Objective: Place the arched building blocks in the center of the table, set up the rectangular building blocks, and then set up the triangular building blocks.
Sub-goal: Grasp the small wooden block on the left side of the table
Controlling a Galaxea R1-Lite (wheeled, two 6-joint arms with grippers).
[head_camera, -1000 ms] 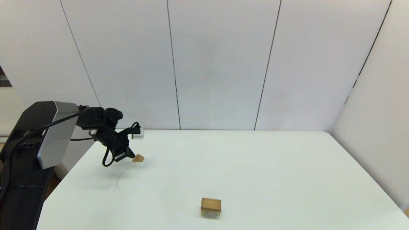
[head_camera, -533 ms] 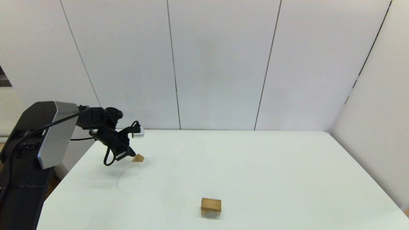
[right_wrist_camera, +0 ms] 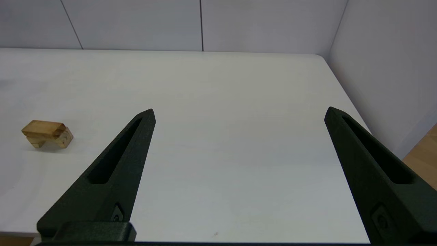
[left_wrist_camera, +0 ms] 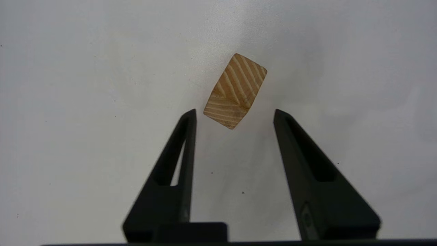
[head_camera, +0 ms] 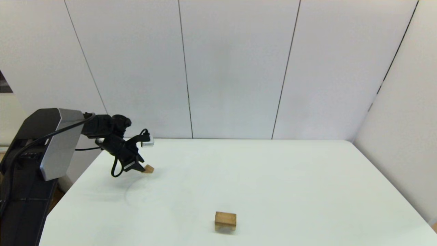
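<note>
Blocks lie in two spots on the white desk. The chunky arch block sits toward the near edge, around six o'clock from the desk's middle, standing apart with a flat slab on it. From the right wrist view it shows a paler slab over a notched base, so the flat oblong piece already rests on it; no separate flat slab shows anywhere in the head view.

The small wedge lies near the desk's left side, at about ten o'clock from the arch block and well apart from it. The left pincer hangs just beside it, angled down. In the left wrist view its fingers are partly open with nothing held, and the wedge lies just ahead of the tips, skewed to them, not yet between them.

The right pincer is parked off the desk's near right side, spread wide and empty.

By my reading, the wedge step is only starting: gripping, carrying and setting it up are all left.
</note>
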